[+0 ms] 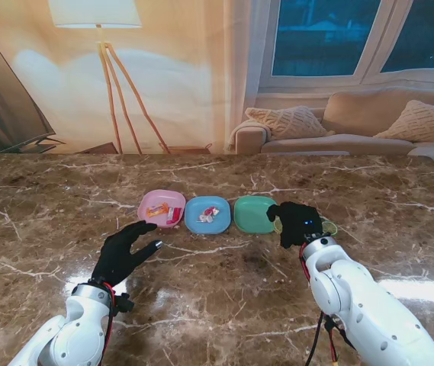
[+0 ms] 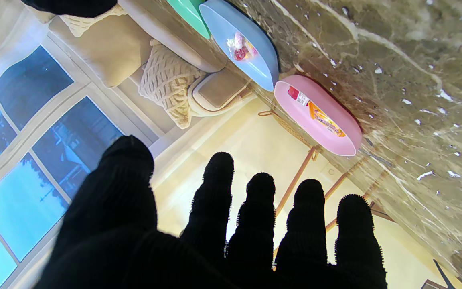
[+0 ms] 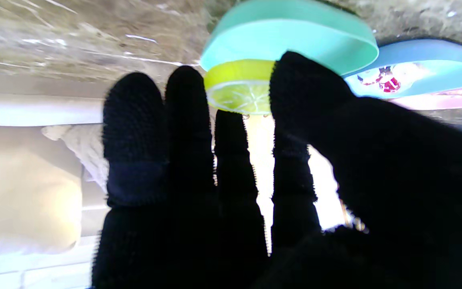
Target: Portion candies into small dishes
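1. The marble table point(image 1: 224, 290) lay bare on the near side of both hands, with open room out to its side edges.
2. Three dishes sat touching in a row: pink dish point(image 1: 161, 207), blue dish point(image 1: 207, 214), green dish point(image 1: 254, 214).
3. The right hand point(image 1: 297, 222) held a lime-slice candy point(image 3: 239, 86) between its thumb and fingers, beside the green dish.
4. The left hand point(image 1: 125, 252) hovered splayed and empty; the pink dish lay just beyond its fingertips.
5. Wrapped candies point(image 2: 322, 117) lay in the pink dish and sweets point(image 2: 239, 47) in the blue dish.
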Motion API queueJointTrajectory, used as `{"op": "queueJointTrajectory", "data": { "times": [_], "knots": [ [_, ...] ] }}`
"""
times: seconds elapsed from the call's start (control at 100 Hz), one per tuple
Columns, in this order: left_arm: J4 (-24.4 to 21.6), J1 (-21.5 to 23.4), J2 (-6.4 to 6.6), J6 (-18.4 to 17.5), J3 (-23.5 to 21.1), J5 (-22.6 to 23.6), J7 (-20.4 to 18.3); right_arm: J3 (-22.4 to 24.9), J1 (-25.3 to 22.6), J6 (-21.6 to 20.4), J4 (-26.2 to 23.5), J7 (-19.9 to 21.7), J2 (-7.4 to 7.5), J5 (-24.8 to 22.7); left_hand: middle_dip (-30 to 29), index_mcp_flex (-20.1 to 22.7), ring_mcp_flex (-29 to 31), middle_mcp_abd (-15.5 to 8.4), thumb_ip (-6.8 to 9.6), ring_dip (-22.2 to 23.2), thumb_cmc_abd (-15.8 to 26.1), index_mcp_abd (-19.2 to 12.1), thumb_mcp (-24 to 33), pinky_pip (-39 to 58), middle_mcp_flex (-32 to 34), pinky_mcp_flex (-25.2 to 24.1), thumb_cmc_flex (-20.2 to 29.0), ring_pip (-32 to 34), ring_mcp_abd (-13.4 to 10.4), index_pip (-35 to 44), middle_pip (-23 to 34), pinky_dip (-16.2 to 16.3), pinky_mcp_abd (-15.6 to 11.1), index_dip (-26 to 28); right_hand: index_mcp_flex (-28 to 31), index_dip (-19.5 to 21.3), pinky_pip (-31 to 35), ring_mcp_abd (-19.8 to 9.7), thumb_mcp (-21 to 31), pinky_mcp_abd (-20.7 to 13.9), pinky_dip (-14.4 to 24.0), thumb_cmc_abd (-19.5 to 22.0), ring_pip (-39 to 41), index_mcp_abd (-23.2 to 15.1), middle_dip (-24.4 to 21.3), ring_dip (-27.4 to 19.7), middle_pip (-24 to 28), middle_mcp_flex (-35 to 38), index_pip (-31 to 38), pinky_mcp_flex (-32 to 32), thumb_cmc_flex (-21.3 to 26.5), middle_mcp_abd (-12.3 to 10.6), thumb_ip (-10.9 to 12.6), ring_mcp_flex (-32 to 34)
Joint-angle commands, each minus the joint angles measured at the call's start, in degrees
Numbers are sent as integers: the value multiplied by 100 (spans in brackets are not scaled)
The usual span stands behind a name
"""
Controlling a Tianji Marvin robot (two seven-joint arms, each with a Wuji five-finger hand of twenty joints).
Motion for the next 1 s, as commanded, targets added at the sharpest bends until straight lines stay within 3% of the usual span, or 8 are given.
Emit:
{"op": "queueJointTrajectory", "data": {
  "times": [0.0, 0.47, 0.48, 0.5, 0.76, 0.92, 0.99],
  "knots": [
    [16, 21, -7, -17, 7, 11, 13, -90, 242, -19, 141, 81, -88, 96, -70, 97, -73, 63, 145, -35, 141, 18, -134, -121, -75, -90, 96, -150, -83, -20, -95, -102, -147, 38, 380, 108, 29, -314, 515, -341, 118, 340, 36, 44, 408, 23, 965, 704, 484, -69, 473, -520, 226, 339],
    [27, 2, -16, 31, 24, 9, 42, -1831, 2029, -111, 1969, -241, -423, 1156, -71, 97, -80, 69, 147, -38, 126, 23, -123, -123, -78, -95, 101, -153, -80, -24, -97, -103, -146, 36, 285, 84, -78, -333, 408, -422, 353, 463, -21, 29, 408, 33, 963, 617, 473, -80, 373, -532, 220, 294],
    [27, 1, -16, 31, 25, 8, 42, -1859, 2052, -111, 2001, -248, -432, 1177, -71, 94, -79, 65, 147, -38, 125, 25, -124, -124, -75, -95, 101, -153, -79, -26, -96, -103, -145, 35, 277, 61, -205, -334, 388, -425, 663, 469, -39, 30, 394, 51, 979, 611, 489, -74, 368, -531, 241, 298],
    [28, 0, -16, 32, 26, 6, 41, -1917, 2100, -110, 2067, -263, -451, 1220, -71, 94, -79, 61, 146, -38, 128, 19, -124, -124, -78, -95, 99, -152, -81, -26, -96, -103, -145, 35, 274, 45, -300, -335, 374, -431, 898, 478, -57, 33, 382, 62, 989, 601, 503, -67, 364, -532, 254, 293],
    [30, -8, -12, 49, 32, -7, 10, -2531, 2513, -97, 2700, -452, -664, 1586, -72, 94, -78, 63, 144, -38, 123, 28, -120, -128, -78, -98, 107, -152, -87, -26, -95, -105, -147, 35, 180, 14, -390, -348, 293, -458, 1052, 602, -101, 51, 371, 56, 982, 503, 461, -118, 254, -545, 240, 220],
    [31, -12, -12, 54, 34, -7, 8, -2662, 2569, -56, 2748, -385, -660, 1576, -73, 96, -76, 69, 143, -38, 119, 26, -120, -127, -79, -96, 102, -151, -88, -24, -97, -105, -152, 36, 10, -96, -594, -368, -39, -464, 1142, 877, -250, 112, 249, 32, 932, 257, 333, -263, 39, -536, 326, 22],
    [34, -15, -9, 51, 37, -8, -2, -2674, 2566, -39, 2731, -329, -646, 1567, -72, 95, -82, 73, 143, -39, 114, 31, -117, -129, -71, -99, 110, -154, -77, -25, -94, -106, -147, 35, -26, -93, -711, -392, -160, -460, 1165, 913, -329, 195, 85, -13, 966, 86, 152, -339, -162, -533, 477, -86]
  ]
}}
